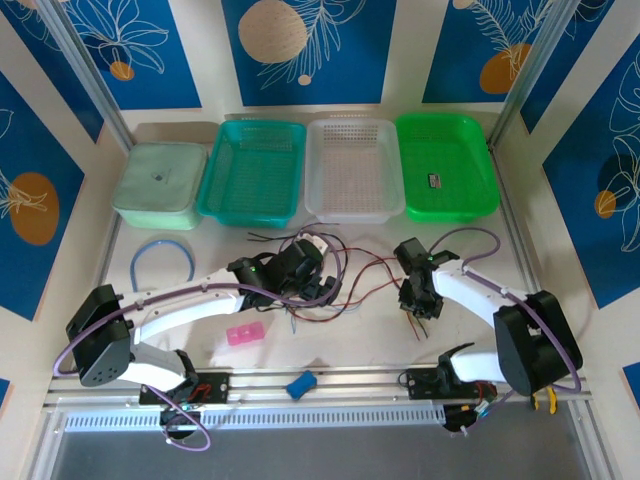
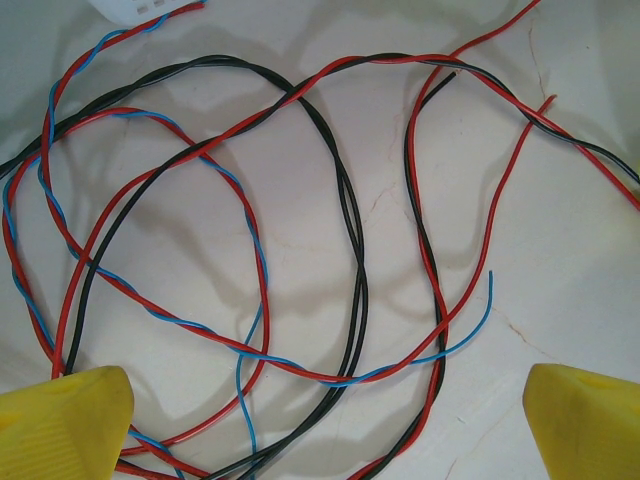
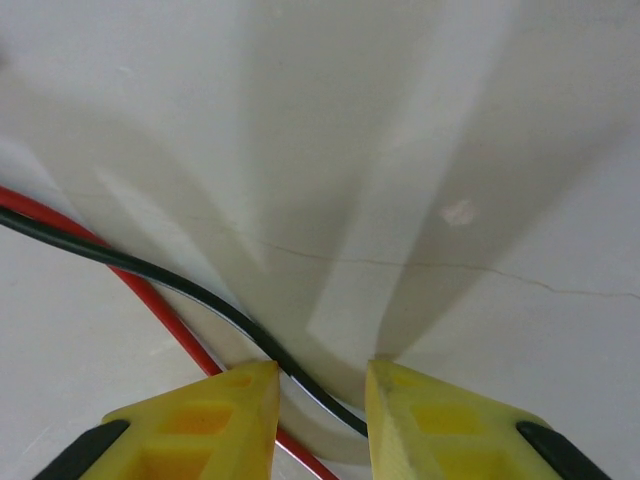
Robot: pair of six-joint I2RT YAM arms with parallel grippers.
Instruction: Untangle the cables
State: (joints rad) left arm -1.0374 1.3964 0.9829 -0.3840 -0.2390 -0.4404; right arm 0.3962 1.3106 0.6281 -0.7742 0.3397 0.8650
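Cables [image 2: 352, 232] apparently spread left-right; looped

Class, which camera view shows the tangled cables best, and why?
The left wrist view: the cables lie spread out close up, with the red, black and blue crossings clear. The top view shows them small and far off; the right wrist view catches a short red and black stretch.

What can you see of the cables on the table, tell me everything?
The cables are thin, flexible wires in red, black and blue, some twisted in pairs: red with blue, red with black. They lie slack on the white table in loose overlapping loops, with free ends showing. A red and a black strand run between the slightly parted fingers of the right claw.
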